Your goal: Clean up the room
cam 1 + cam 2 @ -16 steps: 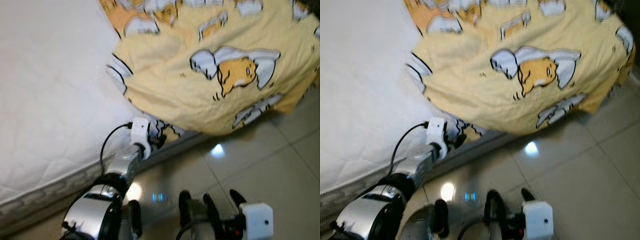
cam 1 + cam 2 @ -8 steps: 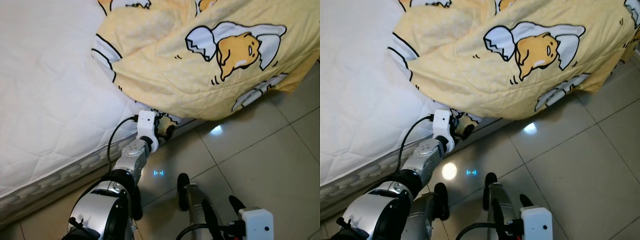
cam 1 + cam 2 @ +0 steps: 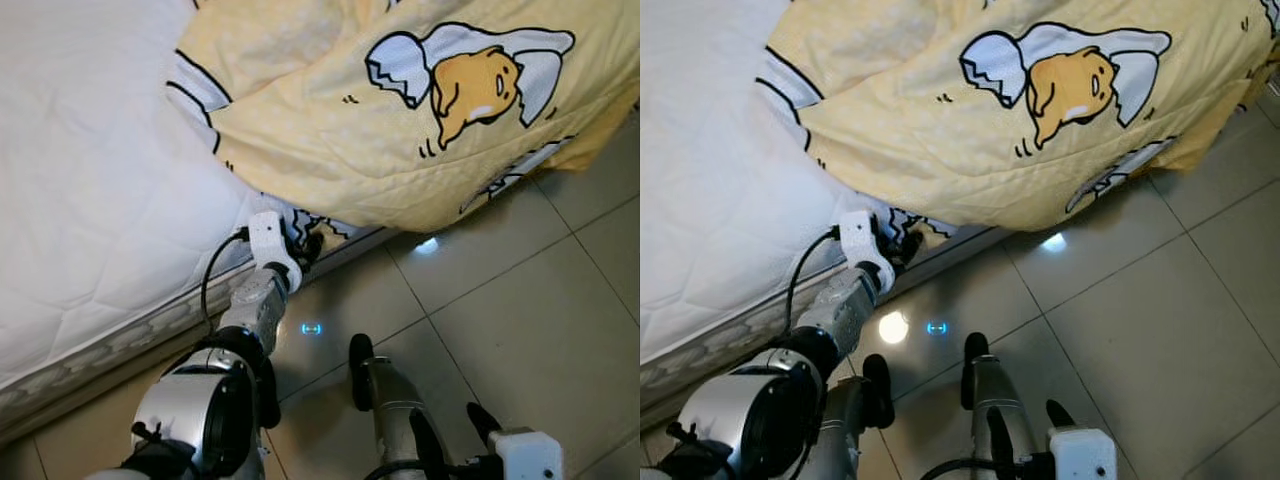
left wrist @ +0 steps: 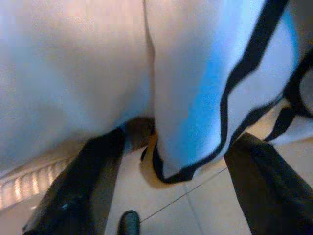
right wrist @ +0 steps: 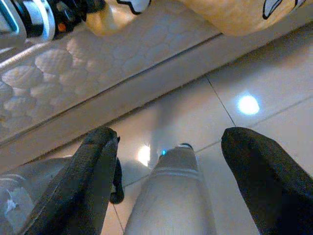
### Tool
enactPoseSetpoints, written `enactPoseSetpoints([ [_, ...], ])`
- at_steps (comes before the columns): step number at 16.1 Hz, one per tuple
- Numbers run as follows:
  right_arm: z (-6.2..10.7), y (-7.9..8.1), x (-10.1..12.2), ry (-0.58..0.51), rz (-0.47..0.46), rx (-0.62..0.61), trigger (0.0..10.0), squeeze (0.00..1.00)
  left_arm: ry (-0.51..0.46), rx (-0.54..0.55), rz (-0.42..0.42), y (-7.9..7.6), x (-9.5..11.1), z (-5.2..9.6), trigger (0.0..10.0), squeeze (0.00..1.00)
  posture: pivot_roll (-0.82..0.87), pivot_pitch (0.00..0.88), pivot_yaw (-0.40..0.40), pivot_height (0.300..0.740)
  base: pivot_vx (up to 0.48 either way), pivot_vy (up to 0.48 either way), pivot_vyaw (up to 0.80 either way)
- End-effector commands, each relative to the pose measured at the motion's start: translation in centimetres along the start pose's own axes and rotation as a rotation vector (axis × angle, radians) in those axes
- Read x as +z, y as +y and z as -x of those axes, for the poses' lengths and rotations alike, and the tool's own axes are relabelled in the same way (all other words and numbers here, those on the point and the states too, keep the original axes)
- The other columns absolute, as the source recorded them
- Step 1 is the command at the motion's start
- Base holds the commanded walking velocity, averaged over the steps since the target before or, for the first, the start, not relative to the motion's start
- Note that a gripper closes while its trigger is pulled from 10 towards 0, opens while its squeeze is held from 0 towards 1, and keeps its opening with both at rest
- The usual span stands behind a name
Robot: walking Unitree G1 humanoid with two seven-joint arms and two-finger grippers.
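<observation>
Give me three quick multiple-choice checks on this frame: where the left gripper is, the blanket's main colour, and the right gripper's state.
1. Where is the left gripper?
A. At the blanket's hanging edge by the mattress side
B. Flat on the tiles, away from the bed
C. On top of the mattress, in its middle

2. What is the blanket's main colour?
A. Blue
B. Yellow
C. Green

3. What state is the right gripper in?
A. Shut on the blanket
B. Shut on nothing
C. Open, holding nothing

Answers:
1 A: the head views put it under the blanket's edge at the mattress side, and the left wrist view has the fabric between its spread fingers.
2 B: the cloth is yellow with white and orange cartoon prints.
3 C: the right wrist view has its fingers wide apart above the floor.
</observation>
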State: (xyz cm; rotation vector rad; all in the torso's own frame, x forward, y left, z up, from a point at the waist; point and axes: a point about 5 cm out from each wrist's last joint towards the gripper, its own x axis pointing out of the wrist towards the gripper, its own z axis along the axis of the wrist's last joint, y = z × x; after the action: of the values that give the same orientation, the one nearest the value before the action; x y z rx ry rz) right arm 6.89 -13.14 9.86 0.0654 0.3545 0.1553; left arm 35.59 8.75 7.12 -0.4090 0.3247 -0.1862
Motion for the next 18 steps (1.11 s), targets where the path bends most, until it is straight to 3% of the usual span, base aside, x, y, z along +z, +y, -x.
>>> enactPoseSetpoints([
  [1,0.6,-0.1,-0.6,0.047,0.006,-0.014,10.0,0.37,0.061,0.017,0.044,0.1,-1.8,0.4,0.0,0.00,-0.36,0.500,-0.029,0.735,0.000,0.000,0.00],
  [8,0.5,0.1,-0.5,0.050,-0.005,-0.017,10.0,0.37,0.070,-0.081,0.175,-0.8,-2.1,0.4,0.0,0.00,-0.35,0.505,-0.022,0.735,0.000,0.000,0.00],
  [11,0.3,0.0,-0.6,0.049,-0.003,-0.017,10.0,0.37,0.088,-0.164,0.095,-1.4,-2.6,0.5,0.0,0.00,-0.34,0.500,-0.023,0.735,0.000,0.000,0.00],
  [13,0.1,-0.2,-0.7,0.046,-0.001,-0.015,10.0,0.37,0.094,-0.167,0.087,-0.9,-2.7,0.7,0.0,0.00,-0.33,0.499,-0.024,0.735,0.000,0.000,0.00],
  [15,0.1,-0.3,-0.8,0.049,0.003,-0.012,10.0,0.37,0.068,-0.138,0.168,0.0,-2.5,0.8,0.0,0.00,-0.33,0.503,-0.031,0.735,0.000,0.000,0.00],
  [18,-0.1,-0.4,-0.9,0.052,0.005,-0.009,10.0,0.37,0.042,-0.132,0.267,0.2,-2.1,0.7,0.0,0.00,-0.33,0.499,-0.033,0.735,0.000,0.000,0.00],
])
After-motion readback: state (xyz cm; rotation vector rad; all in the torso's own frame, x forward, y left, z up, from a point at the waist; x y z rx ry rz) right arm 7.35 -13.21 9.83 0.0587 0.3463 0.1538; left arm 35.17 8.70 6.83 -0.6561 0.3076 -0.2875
